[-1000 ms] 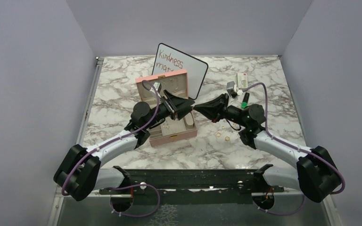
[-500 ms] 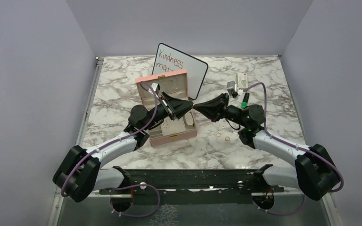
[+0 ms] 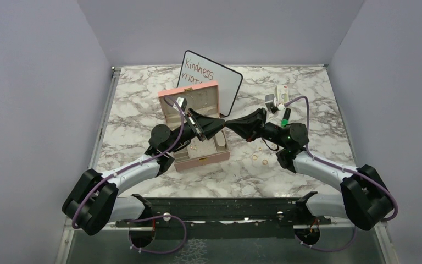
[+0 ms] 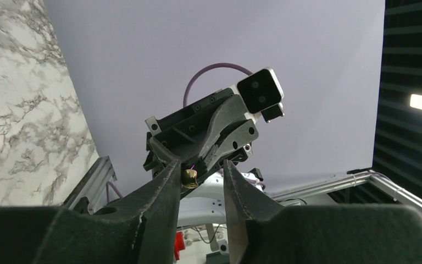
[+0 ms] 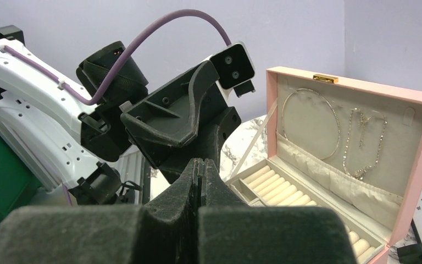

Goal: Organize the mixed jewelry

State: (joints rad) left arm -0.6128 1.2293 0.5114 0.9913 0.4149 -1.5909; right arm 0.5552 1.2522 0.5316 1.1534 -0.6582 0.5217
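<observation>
My two grippers meet tip to tip in the air above the right side of the open pink box (image 3: 200, 158). My right gripper (image 3: 228, 123) is shut, and a small gold earring-like bit (image 4: 189, 176) sits at its tips. That bit lies between the open fingers of my left gripper (image 4: 200, 164), close to the left finger (image 4: 165, 187). The bit is hidden in the right wrist view, where the shut gripper (image 5: 199, 163) points at the left gripper. Three gold rings (image 3: 255, 157) lie loose on the marble right of the box.
The box lid (image 5: 357, 91) stands open with necklaces (image 5: 362, 143) hanging in it, and ring rolls (image 5: 277, 184) lie below. A whiteboard (image 3: 220, 82) leans behind the box. A white-green packet (image 3: 282, 92) lies at the back right.
My right gripper has barely moved, with its tips in between the left gripper's fingers. The left arm has barely moved.
</observation>
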